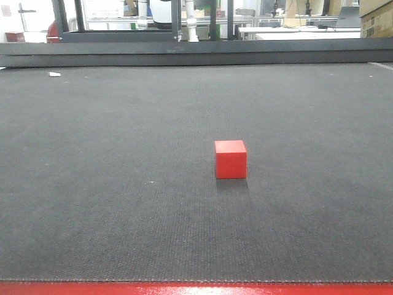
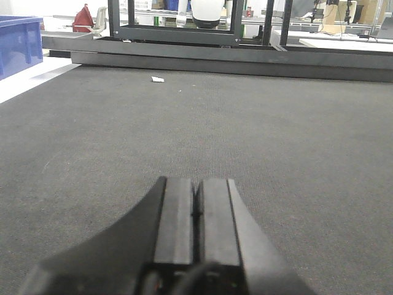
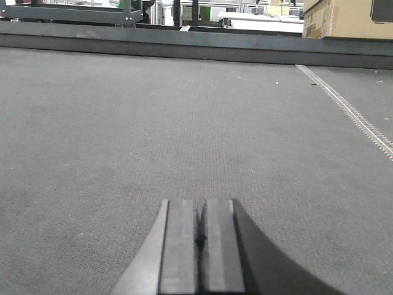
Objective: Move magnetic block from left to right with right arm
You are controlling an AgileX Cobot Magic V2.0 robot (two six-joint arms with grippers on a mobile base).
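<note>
The magnetic block [image 1: 231, 159], a small bright-red cube, rests alone on the dark grey mat [image 1: 123, 184] a little right of centre in the front view. Neither arm shows in that view. In the left wrist view my left gripper [image 2: 197, 181] is shut, its two black fingers pressed together with nothing between them, well above bare mat. In the right wrist view my right gripper [image 3: 201, 201] is likewise shut and empty over bare mat. The block does not appear in either wrist view.
A raised dark ledge [image 1: 196, 52] bounds the mat's far side. A small white scrap [image 1: 54, 74] lies at the far left. A blue bin [image 2: 18, 43] stands off the left edge. A cardboard box [image 3: 347, 18] sits at far right. A red strip [image 1: 196, 289] lines the near edge.
</note>
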